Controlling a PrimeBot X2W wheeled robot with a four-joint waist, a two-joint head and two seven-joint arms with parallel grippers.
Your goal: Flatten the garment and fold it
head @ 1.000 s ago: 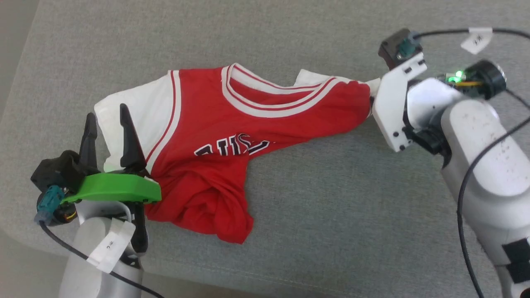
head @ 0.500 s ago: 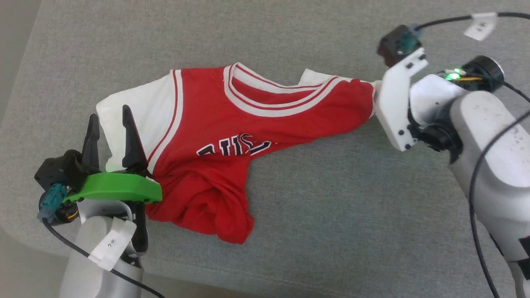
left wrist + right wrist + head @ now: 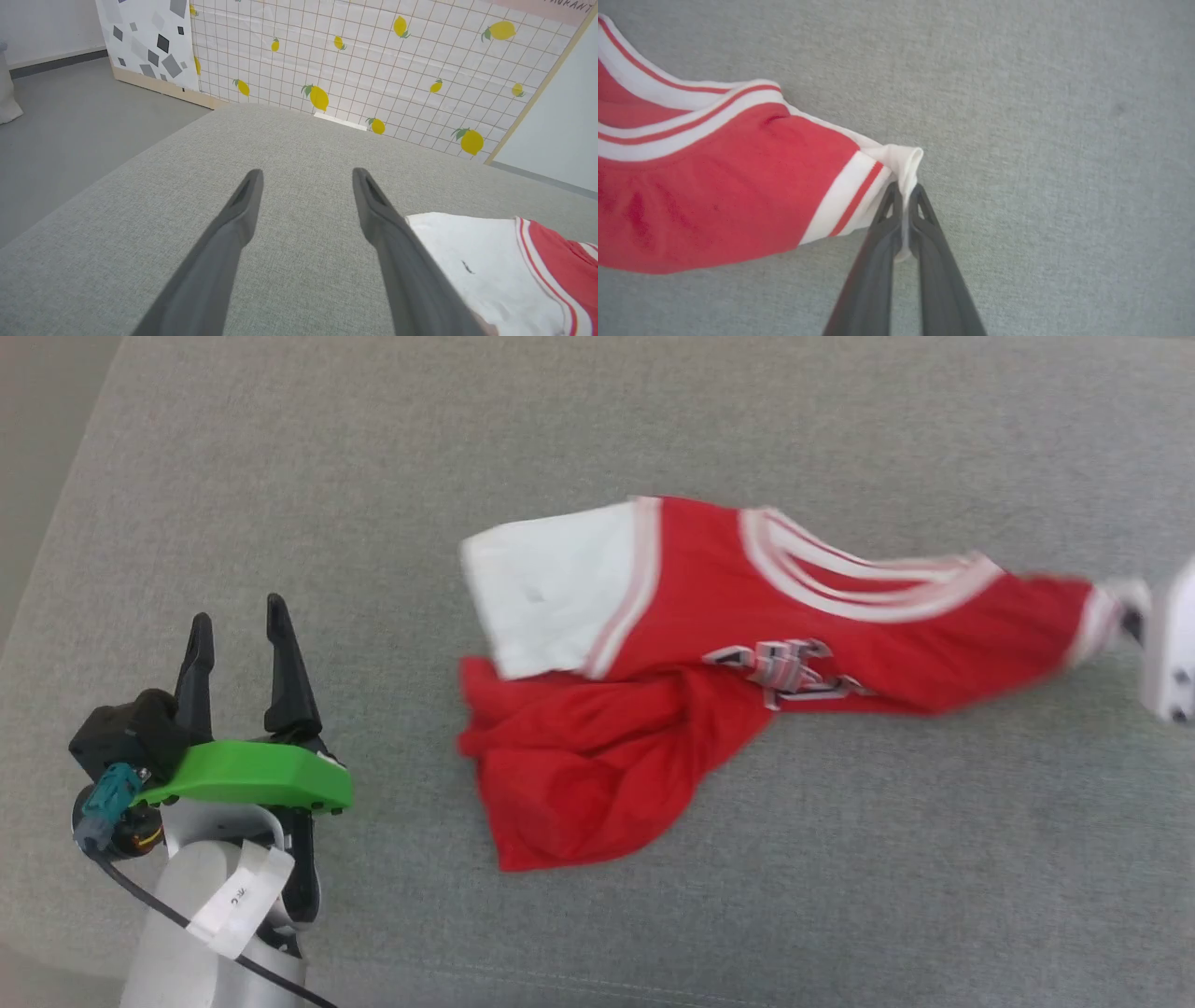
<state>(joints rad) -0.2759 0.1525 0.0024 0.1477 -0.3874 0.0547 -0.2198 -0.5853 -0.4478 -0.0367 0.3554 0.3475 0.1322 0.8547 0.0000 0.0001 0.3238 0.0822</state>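
Note:
The garment (image 3: 747, 663), a red jersey with white sleeves and striped trim, lies crumpled and stretched across the grey surface, its lower part bunched toward the front. My right gripper (image 3: 905, 192) is shut on the garment's (image 3: 714, 186) white right sleeve, pinching the fabric between its fingertips; in the head view only its white mount (image 3: 1172, 653) shows at the right edge. My left gripper (image 3: 235, 625) stands open at the lower left, well clear of the garment. Its left wrist view has the open fingers (image 3: 238, 210) over bare cushion, the white sleeve (image 3: 472, 252) beside the right finger.
The grey fabric cushion (image 3: 560, 448) extends all around the garment. Its left edge drops to the floor (image 3: 70, 116). A lemon-patterned panel (image 3: 373, 60) stands behind the cushion's far end.
The right gripper has pulled the garment to the right by its sleeve, dragging it away from the left gripper. The left gripper stayed open and in place.

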